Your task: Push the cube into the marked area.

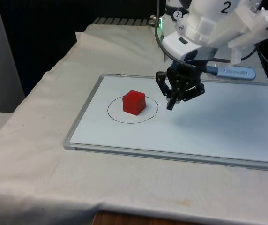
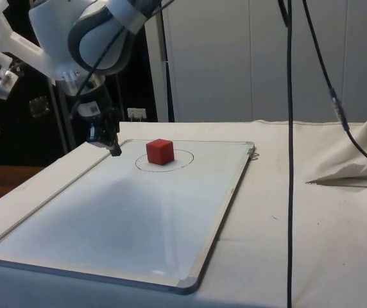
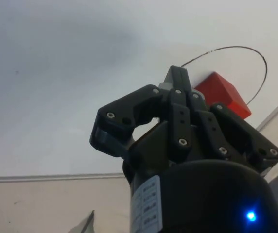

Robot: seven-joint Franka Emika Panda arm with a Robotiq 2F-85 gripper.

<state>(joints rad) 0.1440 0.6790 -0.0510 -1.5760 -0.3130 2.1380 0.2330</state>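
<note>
A red cube (image 1: 134,102) (image 2: 160,151) (image 3: 224,94) sits inside a thin black oval outline (image 1: 113,116) (image 2: 187,160) (image 3: 255,56) drawn on the whiteboard (image 1: 218,131) (image 2: 126,218). My black gripper (image 1: 170,106) (image 2: 115,152) (image 3: 177,74) hovers just above the board, a short way off the cube on the front view's right, just outside the oval's line. Its fingers are pressed together, shut, with nothing between them. The cube and the fingertips are apart.
The whiteboard has a grey frame (image 1: 82,108) and lies on the white cloth (image 1: 35,154). A blue-grey device is fixed to the arm behind the gripper. Black cables (image 2: 290,128) hang in the side view. Crumpled cloth (image 2: 357,160) lies beside the board.
</note>
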